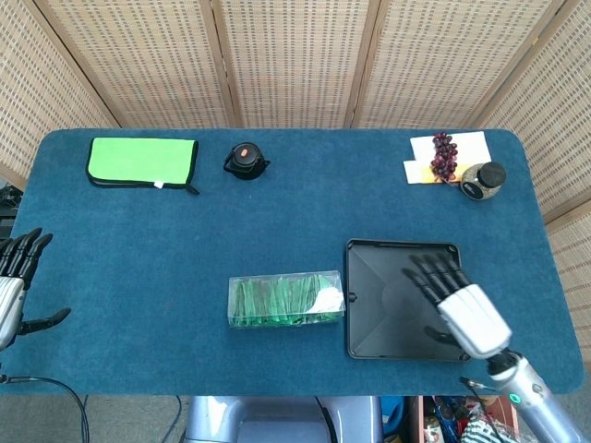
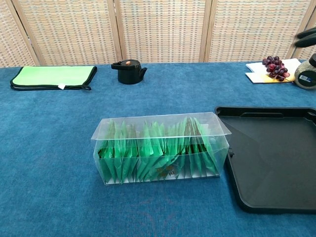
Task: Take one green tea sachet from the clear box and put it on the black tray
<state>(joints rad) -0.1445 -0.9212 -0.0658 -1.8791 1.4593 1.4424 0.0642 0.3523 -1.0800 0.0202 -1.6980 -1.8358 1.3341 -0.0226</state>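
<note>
The clear box (image 1: 286,299) (image 2: 160,147) lies at the table's front middle, packed with several upright green tea sachets (image 1: 273,298) (image 2: 153,150). Right beside it sits the black tray (image 1: 369,277) (image 2: 276,153), with nothing lying in it. My right hand (image 1: 457,305) hovers over the tray's right half, fingers spread and holding nothing; only a dark fingertip (image 2: 307,35) of it shows at the chest view's upper right edge. At the far left table edge my left hand (image 1: 14,277) stays open, well away from the box.
A green pouch (image 1: 142,162) lies at the back left, with a small black teapot (image 1: 246,161) next to it. Purple grapes (image 1: 444,155) on a white napkin and a dark jar (image 1: 483,180) stand at the back right. Wicker screens close off the back.
</note>
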